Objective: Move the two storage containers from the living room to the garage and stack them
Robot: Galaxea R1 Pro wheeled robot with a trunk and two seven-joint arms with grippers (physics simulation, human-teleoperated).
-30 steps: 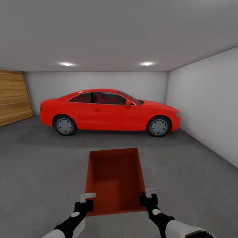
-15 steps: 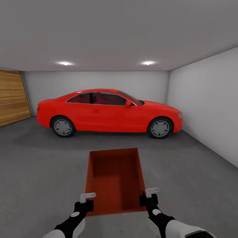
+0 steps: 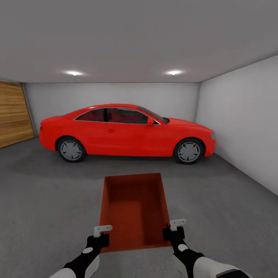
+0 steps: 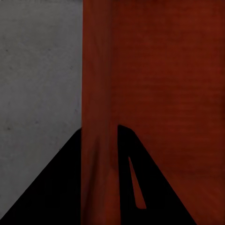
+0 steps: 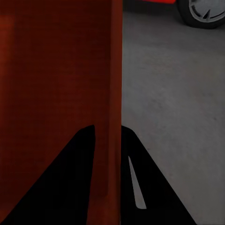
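Observation:
One orange-red storage container hangs open-topped and empty in front of me, above the garage's dark grey concrete floor. My left gripper is shut on its left side wall near the near corner. My right gripper is shut on the right side wall. In the left wrist view the container's wall runs between the two dark fingers of the left gripper. In the right wrist view the opposite wall sits between the fingers of the right gripper.
A red car is parked side-on across the far part of the garage. An orange-wood door stands at the left, and a white wall runs along the right. Open concrete lies between me and the car.
The whole view has drifted slightly towards the car, which looks a little larger and wider. The container and both grippers keep the same place in the picture.

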